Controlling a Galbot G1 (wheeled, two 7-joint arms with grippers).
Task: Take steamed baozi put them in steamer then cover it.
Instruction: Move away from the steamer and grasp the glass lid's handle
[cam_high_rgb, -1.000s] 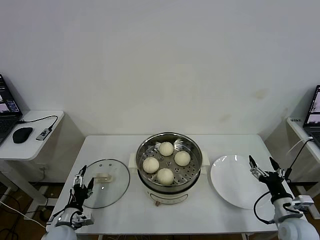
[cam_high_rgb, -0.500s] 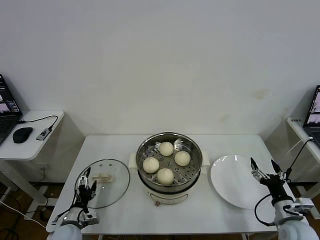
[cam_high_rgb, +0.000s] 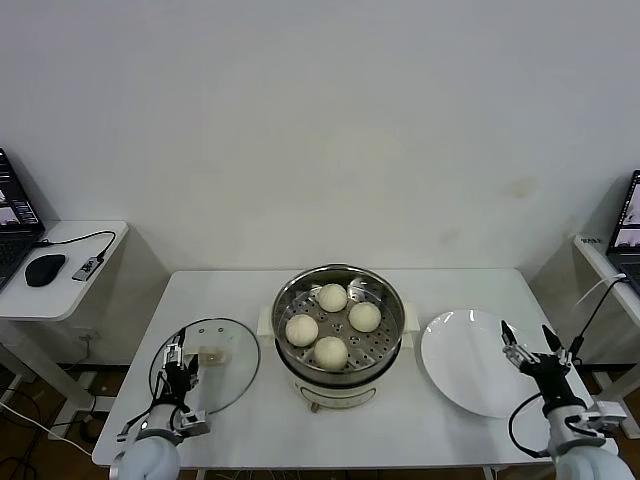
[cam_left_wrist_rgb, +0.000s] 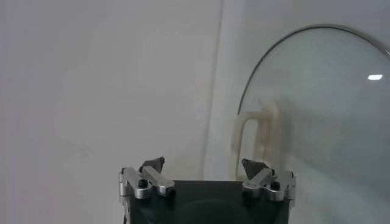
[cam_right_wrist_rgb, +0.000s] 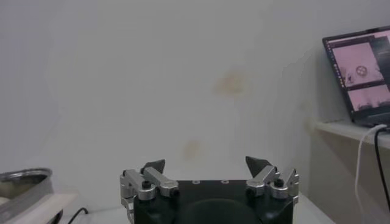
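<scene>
A: Starting from the left gripper (cam_high_rgb: 180, 366), lower left of the head view: jaws spread wide, nothing between them, hovering over the near-left edge of the glass lid (cam_high_rgb: 222, 375).

B: And outward from there?

A: Just up and right of the fingertips, the lid's cream handle (cam_high_rgb: 209, 355), close by. In the left wrist view, the same handle (cam_left_wrist_rgb: 256, 139) standing by the right finger of the open gripper (cam_left_wrist_rgb: 203, 165), long axis running away from the jaws rather than across them. Probably calls for a wrist turn, or a grasp from the side, before closing.

B: Beyond the lid?

A: Centre of the frame, the steamer (cam_high_rgb: 340, 305), well to the right of the lid, uncovered. Inside on the perforated tray, all four steamed baozi (cam_high_rgb: 333, 297). Loading done, by the look of it; covering left.

B: Right side?

A: Right gripper (cam_high_rgb: 534, 349) at lower right, also wide open and empty, over the near-right rim of the bare white plate (cam_high_rgb: 458, 360). In its own wrist view, wall ahead, a sliver of steamer rim (cam_right_wrist_rgb: 21, 178) and a laptop at the right.

B: Nearer arm for the lid?

A: Left, plainly. Lid on the left of the steamer, right gripper well apart from it with pot and plate between.
</scene>
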